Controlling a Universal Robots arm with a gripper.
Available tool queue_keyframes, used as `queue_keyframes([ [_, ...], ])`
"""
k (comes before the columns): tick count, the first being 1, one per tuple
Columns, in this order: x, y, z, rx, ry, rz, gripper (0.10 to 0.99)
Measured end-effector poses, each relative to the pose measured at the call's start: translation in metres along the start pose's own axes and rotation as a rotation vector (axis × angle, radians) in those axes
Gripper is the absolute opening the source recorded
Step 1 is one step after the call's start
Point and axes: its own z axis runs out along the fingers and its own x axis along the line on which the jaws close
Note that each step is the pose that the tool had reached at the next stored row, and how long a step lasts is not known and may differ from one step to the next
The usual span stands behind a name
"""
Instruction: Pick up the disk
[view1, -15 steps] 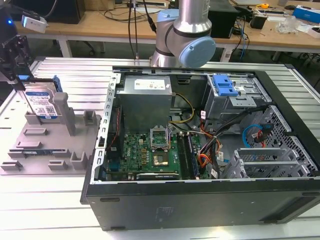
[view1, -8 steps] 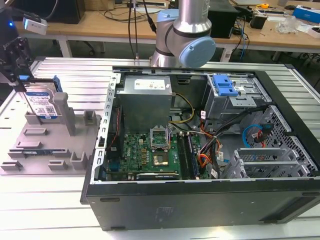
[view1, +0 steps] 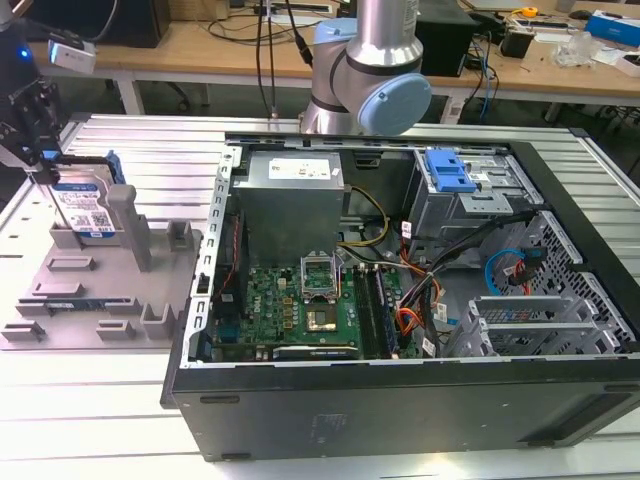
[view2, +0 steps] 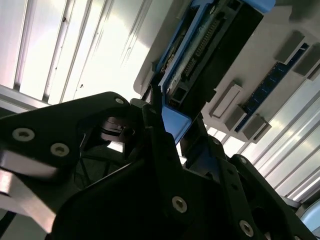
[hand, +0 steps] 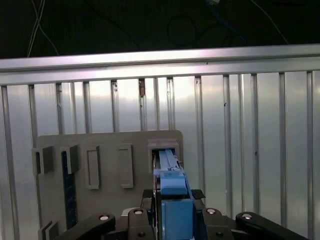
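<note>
The disk (view1: 88, 205), silver with a blue-and-white label and blue side rails, stands on edge in a slot of the grey fixture tray (view1: 100, 320) at the exterior view's left. My gripper (view1: 45, 172) sits at the disk's upper end. In the first wrist view the blue rail of the disk (hand: 172, 185) runs between my black fingers (hand: 150, 200), and my gripper (hand: 173, 196) looks shut on it. The second wrist view shows the disk (view2: 210, 45) from its connector end, with my gripper (view2: 170, 120) closed on its blue edge. Whether the disk is clear of its slot I cannot tell.
A large open computer case (view1: 400, 300) holds a motherboard, cables and a blue drive-bay latch (view1: 447, 170) beside the tray. The arm's base (view1: 370, 70) stands behind the case. A memory stick (view1: 82, 303) lies in the tray. The table (view1: 90, 400) is ribbed metal.
</note>
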Motion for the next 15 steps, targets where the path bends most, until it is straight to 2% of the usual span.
queue_keyframes([
  [15,0.0001,0.0001,0.0045,0.0,0.0,0.0,0.369],
])
